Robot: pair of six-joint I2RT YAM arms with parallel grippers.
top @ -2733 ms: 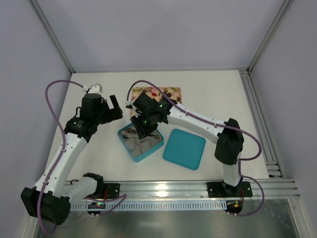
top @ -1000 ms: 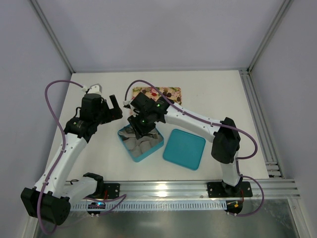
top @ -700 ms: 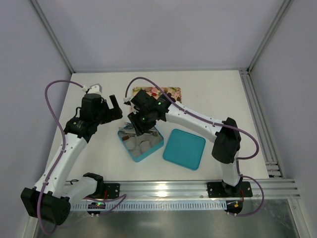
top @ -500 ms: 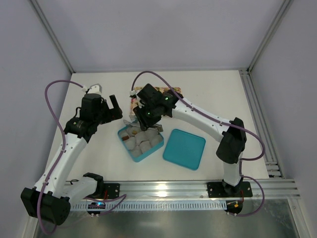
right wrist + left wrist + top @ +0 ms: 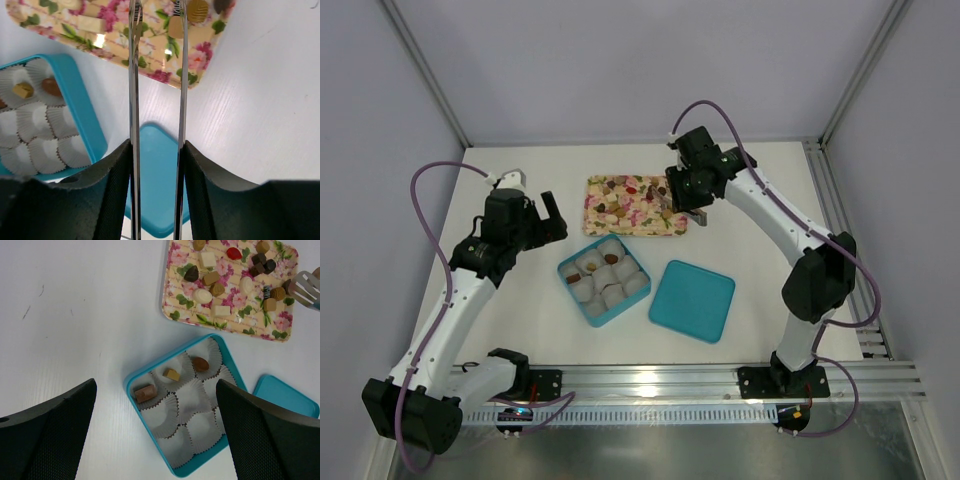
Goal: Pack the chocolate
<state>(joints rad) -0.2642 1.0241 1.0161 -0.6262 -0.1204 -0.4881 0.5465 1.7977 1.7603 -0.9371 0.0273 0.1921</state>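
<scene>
Three chocolates (image 5: 171, 374) sit in paper cups (image 5: 195, 396) inside the teal box (image 5: 131, 385). Many more lie scattered on the floral tray (image 5: 186, 315) just beyond it on the white worktop (image 5: 520, 300). The right tool (image 5: 157, 6) hangs over the tray's right end, its thin fingers apart and gripping nothing. The left tool (image 5: 552, 218), spread wide and empty, hovers left of the box. A teal lid (image 5: 692, 300) lies beside the box.

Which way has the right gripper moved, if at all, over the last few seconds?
Yes. From above the teal box, the right gripper swung up and right in the top view to the floral tray.
</scene>
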